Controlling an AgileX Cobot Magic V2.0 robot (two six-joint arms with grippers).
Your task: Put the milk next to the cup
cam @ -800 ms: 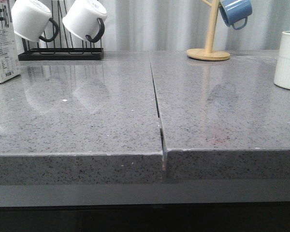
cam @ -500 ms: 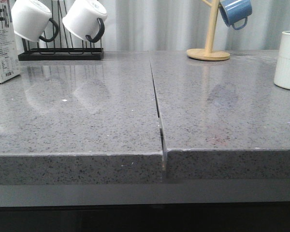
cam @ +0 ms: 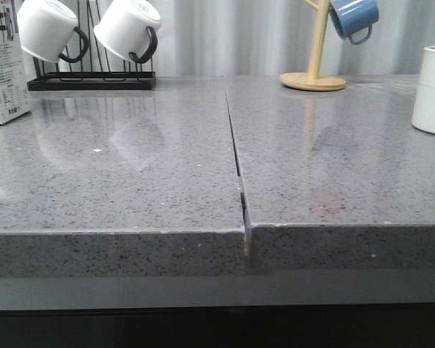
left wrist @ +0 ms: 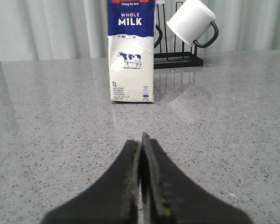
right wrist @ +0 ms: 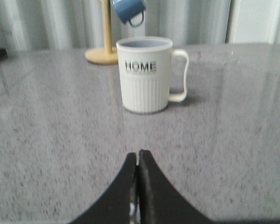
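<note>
The milk carton [cam: 1, 61] stands upright at the far left of the grey counter in the front view. In the left wrist view it [left wrist: 130, 51] stands straight ahead of my left gripper [left wrist: 140, 140], which is shut, empty and well short of it. The white HOME cup [cam: 432, 90] stands at the far right edge of the front view. In the right wrist view it [right wrist: 144, 74] stands upright ahead of my right gripper [right wrist: 138, 156], which is shut and empty. Neither gripper shows in the front view.
A black rack [cam: 91, 81] with two white black-handled mugs [cam: 47, 29] stands at the back left, beside the milk. A wooden mug tree [cam: 313, 72] with a blue mug [cam: 353, 18] stands at the back right. A seam [cam: 236, 159] splits the counter down the middle.
</note>
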